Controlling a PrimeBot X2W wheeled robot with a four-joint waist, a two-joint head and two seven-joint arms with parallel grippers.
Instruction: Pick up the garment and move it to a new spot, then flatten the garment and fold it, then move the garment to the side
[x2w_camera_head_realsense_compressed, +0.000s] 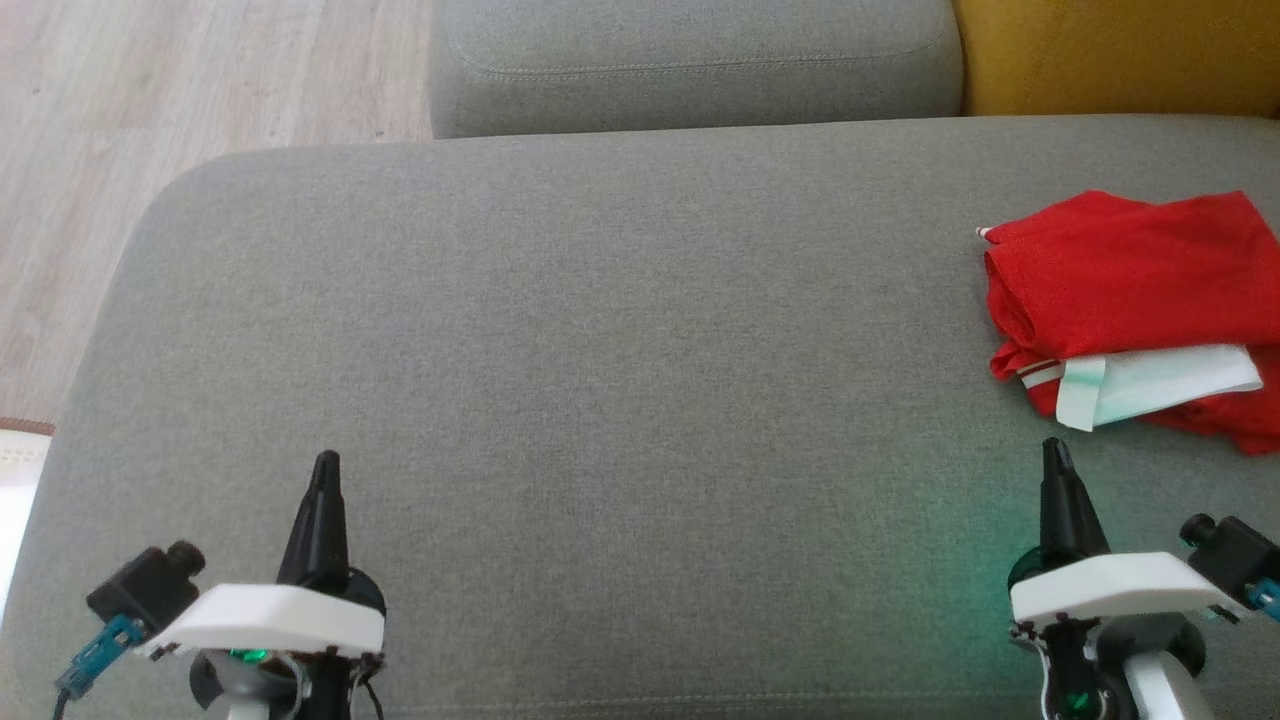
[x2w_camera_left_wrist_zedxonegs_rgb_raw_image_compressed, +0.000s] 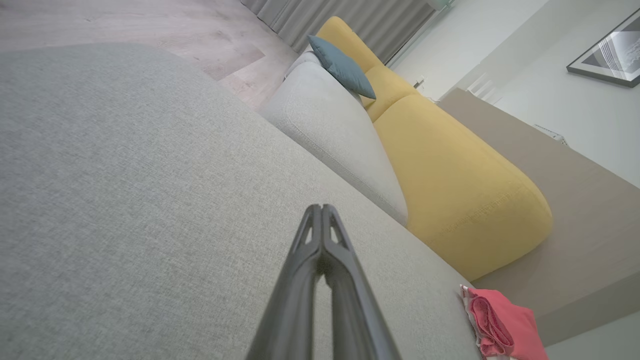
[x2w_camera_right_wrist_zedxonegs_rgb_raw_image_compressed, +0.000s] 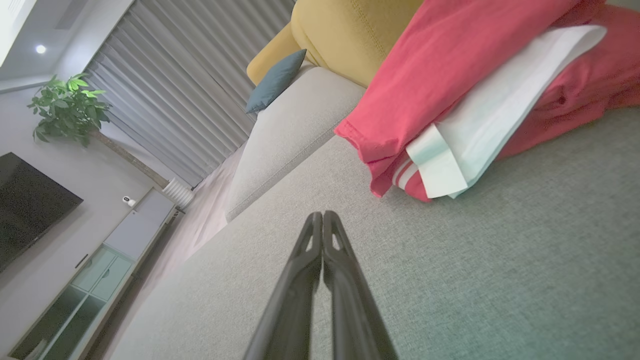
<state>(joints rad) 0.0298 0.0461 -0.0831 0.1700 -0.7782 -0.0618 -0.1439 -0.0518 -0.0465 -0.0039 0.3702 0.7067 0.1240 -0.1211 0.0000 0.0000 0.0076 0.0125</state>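
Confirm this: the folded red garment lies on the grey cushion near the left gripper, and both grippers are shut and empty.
Wrong on the side. The head view shows the red garment lying on the grey cushion near the right gripper, far from the left gripper. Both grippers are indeed shut and empty.

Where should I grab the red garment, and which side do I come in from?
Probably take the red garment at its thick rolled left edge, beyond the white panel, where layers bunch up off the cushion. Come from its left with the right hand, which sits closest but is shut, so open first.
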